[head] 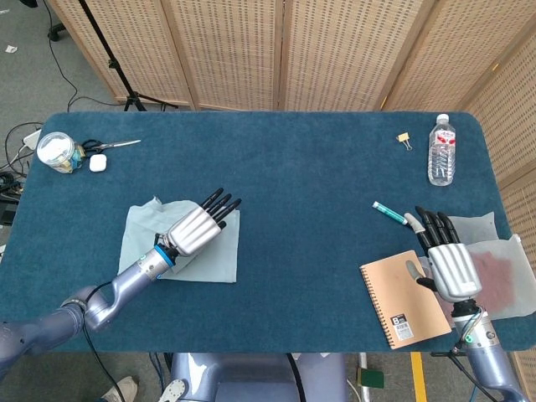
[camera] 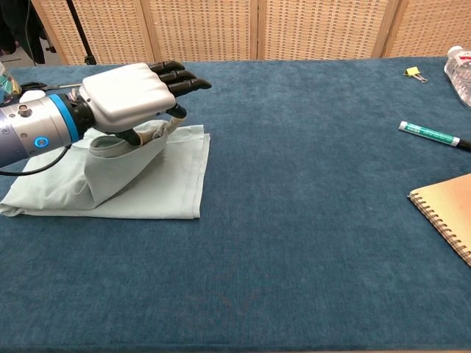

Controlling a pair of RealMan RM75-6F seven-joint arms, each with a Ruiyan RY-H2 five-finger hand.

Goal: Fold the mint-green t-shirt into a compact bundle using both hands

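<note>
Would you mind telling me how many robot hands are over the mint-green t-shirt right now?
1. The left hand is over the t-shirt, pinching a fold. The right hand is far off, above the notebook.

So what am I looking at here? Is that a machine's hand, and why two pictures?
Yes, it is a robot with two arms, each ending in a mechanical hand. Both pictures come from its own cameras: the head view looks down on the whole table, the chest view looks low across it.

The left hand is over a mint-green t-shirt, pinching a fold of the cloth and carrying it across the rest; the chest view shows the raised fabric under the hand. The job is to fold the shirt into a small bundle.

The right hand holds nothing, its fingers spread, over a brown notebook.

Also on the table: a water bottle, a green marker, a small clip, and at the far left a jar and scissors.
</note>
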